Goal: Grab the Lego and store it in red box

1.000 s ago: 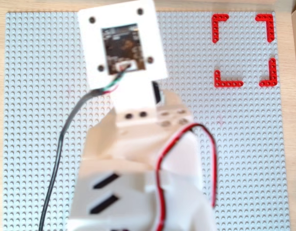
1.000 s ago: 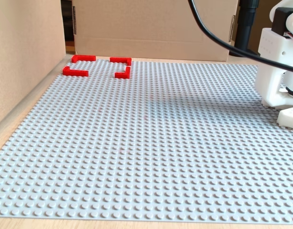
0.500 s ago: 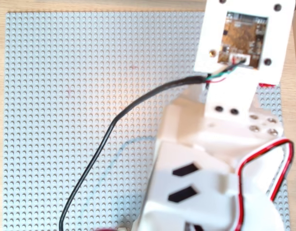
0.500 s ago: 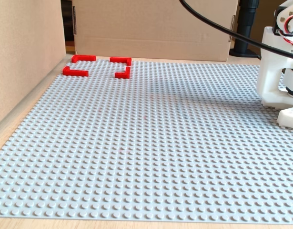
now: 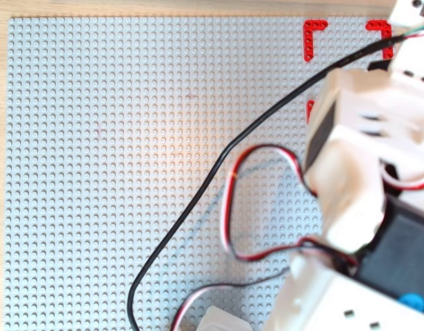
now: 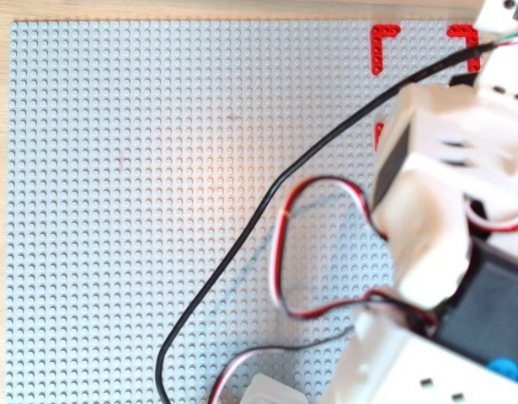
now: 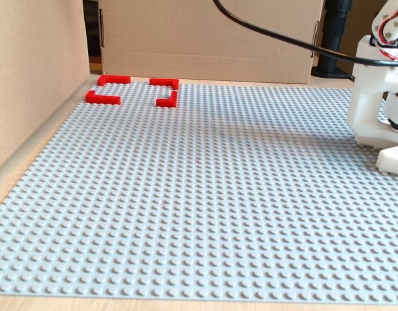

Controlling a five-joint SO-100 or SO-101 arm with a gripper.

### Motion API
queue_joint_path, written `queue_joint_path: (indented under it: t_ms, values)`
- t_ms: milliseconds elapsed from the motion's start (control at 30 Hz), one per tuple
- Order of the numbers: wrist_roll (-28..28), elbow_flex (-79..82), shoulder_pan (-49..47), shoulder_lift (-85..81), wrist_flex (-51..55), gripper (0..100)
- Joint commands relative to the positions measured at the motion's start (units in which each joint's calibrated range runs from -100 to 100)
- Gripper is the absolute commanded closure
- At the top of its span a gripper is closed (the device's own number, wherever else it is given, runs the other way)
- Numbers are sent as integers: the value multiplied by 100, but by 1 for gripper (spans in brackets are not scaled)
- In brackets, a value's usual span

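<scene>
In both overhead views the baseplate fills most of the picture. The red box sits on it at the top right corner, and the arm hangs over the right side and covers part of the box. A cable runs from the arm down to the bottom edge. In the fixed view the red box lies at the far left of the baseplate, near a cardboard wall behind it, and the arm's base stands at the right.

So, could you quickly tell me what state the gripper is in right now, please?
Gripper: cannot be told; its fingertips show in no view, only the white arm body.
</scene>
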Motion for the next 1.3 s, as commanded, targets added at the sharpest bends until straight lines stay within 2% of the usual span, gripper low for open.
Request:
queue_joint_path:
  t_ms: [0,567,1267]
  values:
    - [-48,-384,-73,707,-280,97]
    - [-43,-302,-66,2698,-1324,97]
    - [-48,44,277,3232,-2052,97]
